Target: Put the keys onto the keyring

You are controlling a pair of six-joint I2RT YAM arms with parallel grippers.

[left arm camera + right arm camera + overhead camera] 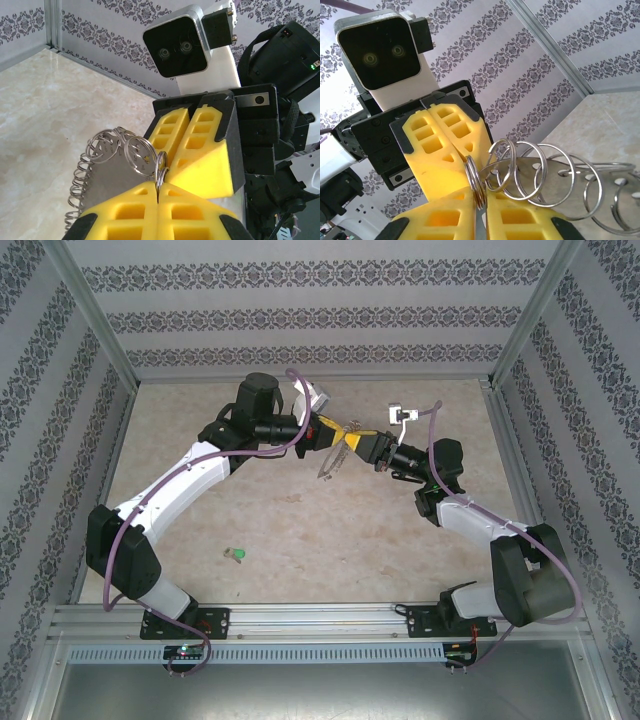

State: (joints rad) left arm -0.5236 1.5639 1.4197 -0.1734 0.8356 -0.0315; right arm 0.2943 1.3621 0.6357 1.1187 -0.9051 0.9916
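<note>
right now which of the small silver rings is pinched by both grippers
The double-coil split ring at the row's end, edge-on, caught between the yellow tips of the right gripper and the left gripper. The other rings fan out free beside it.

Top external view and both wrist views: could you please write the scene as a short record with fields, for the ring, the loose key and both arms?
keyring: large dark-grey keyring fringed with silvery wire loops, held in the air between the two arms
left jaws: shut on one silvery loop of the keyring
right jaws: shut, seemingly on the same loop
key: small key with bright green head, lying loose on the beige table, not on the keyring
</note>
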